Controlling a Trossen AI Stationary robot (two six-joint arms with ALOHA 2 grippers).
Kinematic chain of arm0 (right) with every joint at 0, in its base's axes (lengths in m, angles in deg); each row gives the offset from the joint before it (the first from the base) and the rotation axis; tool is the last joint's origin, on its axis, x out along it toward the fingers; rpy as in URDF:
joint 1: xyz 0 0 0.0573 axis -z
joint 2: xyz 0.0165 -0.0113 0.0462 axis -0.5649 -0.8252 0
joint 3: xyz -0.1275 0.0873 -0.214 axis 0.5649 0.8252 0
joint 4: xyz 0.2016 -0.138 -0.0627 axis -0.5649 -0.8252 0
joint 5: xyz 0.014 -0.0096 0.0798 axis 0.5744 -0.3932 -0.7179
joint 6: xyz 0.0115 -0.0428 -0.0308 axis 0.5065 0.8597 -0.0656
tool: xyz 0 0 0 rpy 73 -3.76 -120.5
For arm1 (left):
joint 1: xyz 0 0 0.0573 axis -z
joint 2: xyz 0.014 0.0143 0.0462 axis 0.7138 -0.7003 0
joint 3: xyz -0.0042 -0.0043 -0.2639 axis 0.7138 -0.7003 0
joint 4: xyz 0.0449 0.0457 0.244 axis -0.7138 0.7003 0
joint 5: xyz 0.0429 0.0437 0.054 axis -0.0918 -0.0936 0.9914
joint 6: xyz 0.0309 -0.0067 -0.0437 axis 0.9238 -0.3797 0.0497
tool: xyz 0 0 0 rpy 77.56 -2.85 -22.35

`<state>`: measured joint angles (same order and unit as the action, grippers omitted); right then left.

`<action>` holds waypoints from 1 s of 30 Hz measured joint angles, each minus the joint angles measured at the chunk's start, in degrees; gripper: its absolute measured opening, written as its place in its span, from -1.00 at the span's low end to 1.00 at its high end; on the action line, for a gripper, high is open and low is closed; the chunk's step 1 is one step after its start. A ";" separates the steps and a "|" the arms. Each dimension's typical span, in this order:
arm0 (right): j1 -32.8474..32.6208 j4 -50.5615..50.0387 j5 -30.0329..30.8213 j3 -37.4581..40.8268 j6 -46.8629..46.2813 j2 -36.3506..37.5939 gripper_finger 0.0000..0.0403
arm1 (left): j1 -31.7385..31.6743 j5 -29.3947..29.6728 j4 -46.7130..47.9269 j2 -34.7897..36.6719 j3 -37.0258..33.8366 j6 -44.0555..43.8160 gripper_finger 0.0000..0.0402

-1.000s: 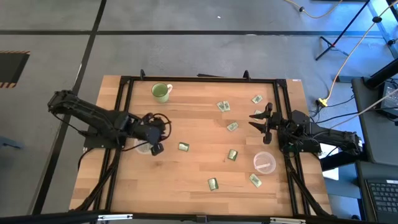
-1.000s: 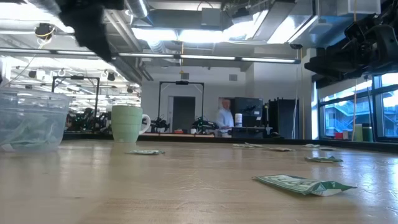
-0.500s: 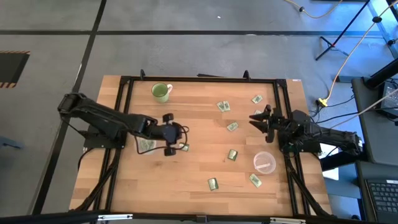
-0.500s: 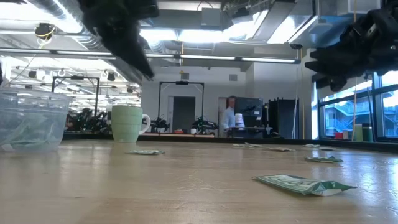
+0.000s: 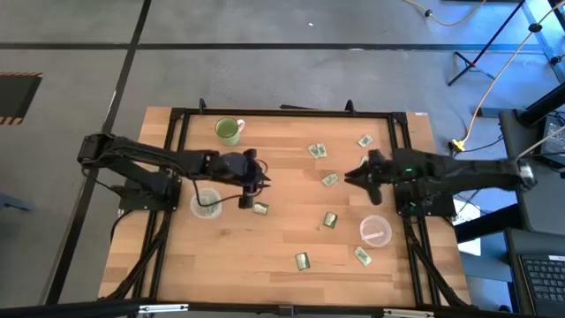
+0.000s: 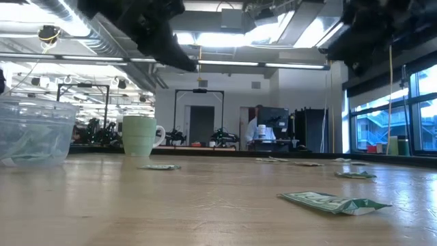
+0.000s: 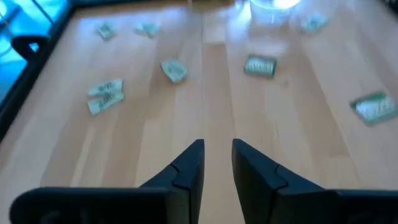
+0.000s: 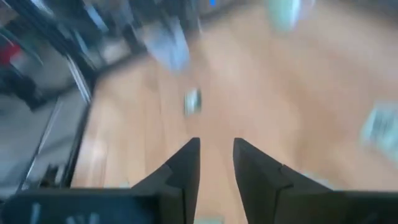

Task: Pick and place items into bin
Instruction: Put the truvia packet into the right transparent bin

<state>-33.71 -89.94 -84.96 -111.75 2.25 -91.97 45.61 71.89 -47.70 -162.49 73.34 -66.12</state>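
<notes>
Several small green-and-white packets lie flat and scattered on the wooden table, among them one [image 5: 260, 208] just near of my left gripper, one [image 5: 329, 179] between the two grippers, and others [image 5: 317, 151] [image 5: 330, 220] [image 5: 302, 261]. A clear bin [image 5: 207, 203] at the left holds packets [image 6: 31, 147]. My left gripper [image 5: 256, 179] hovers right of that bin, fingers close together and empty [image 7: 217, 158]. My right gripper [image 5: 353, 177] hovers over the table's right half, fingers close together and empty [image 8: 216, 162].
A light-green mug [image 5: 229, 131] stands at the far left. A second clear container [image 5: 375, 231] stands near the right edge, with a packet [image 5: 362, 256] beside it. A black frame [image 5: 282, 112] runs around the table. A person [image 6: 258, 130] stands far off in the room.
My left gripper has gone from above the left bin toward the table's right and a little toward the far edge, staying above the table. My right gripper has reached a little toward the table's left. The packets lie as before.
</notes>
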 joint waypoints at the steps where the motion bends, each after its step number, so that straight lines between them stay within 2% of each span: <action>1: -1.04 -3.74 -0.10 -2.42 -2.58 -3.73 -0.52 | -0.68 -0.92 -2.68 0.83 -1.52 -0.07 -0.62; 5: -5.02 -15.69 -0.16 -10.07 -12.88 -16.56 -0.53 | -1.71 -0.10 -14.98 3.97 -8.14 -0.79 -0.62; 11: -9.32 -18.37 -1.58 -14.97 -26.23 -31.05 -0.53 | -1.75 2.02 -27.75 7.32 -14.81 1.18 -0.62; 19: -13.26 -18.46 -1.90 -15.62 -43.57 -43.51 -0.53 | -1.50 1.62 -28.87 8.65 -16.77 -1.80 -0.62; 30: -14.40 -15.50 -1.66 -15.62 -44.15 -50.08 -0.53 | -1.31 2.14 -29.23 8.34 -16.77 -0.68 -0.62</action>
<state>-48.11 -105.44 -86.62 -127.37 -41.90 -142.04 44.30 74.04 -76.93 -154.14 56.57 -66.80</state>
